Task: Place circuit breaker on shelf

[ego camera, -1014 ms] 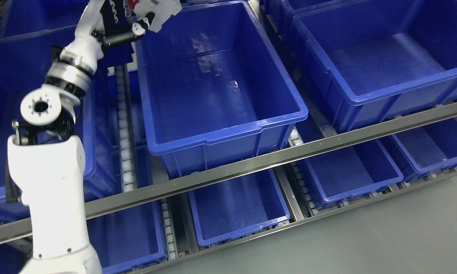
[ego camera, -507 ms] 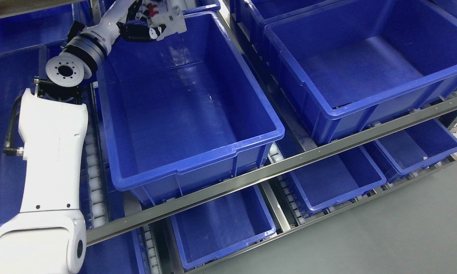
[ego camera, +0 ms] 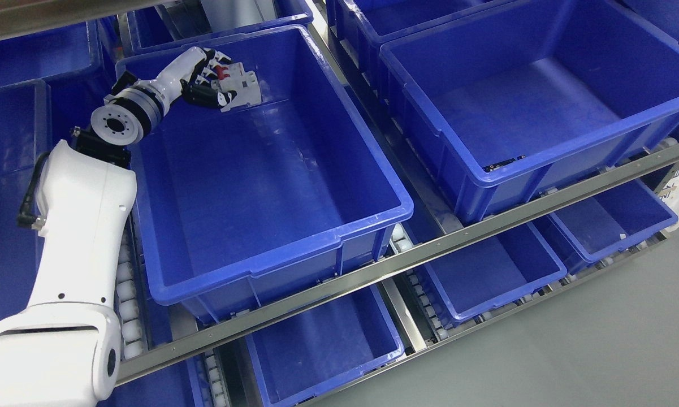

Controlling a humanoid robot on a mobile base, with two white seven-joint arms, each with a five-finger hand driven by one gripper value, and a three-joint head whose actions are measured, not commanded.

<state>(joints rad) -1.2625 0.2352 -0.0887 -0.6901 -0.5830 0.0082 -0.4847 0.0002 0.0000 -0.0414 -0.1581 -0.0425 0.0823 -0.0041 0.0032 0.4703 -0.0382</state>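
We can read no text, label, brand, number or sign anywhere in this view. The breaker point(ego camera: 238, 87) at about eleven o'clock shows only red and white parts, with any print on it too small for us to make out. The bins point(ego camera: 271, 265) and the shelf rail point(ego camera: 429, 243) carry no markings that we can read.
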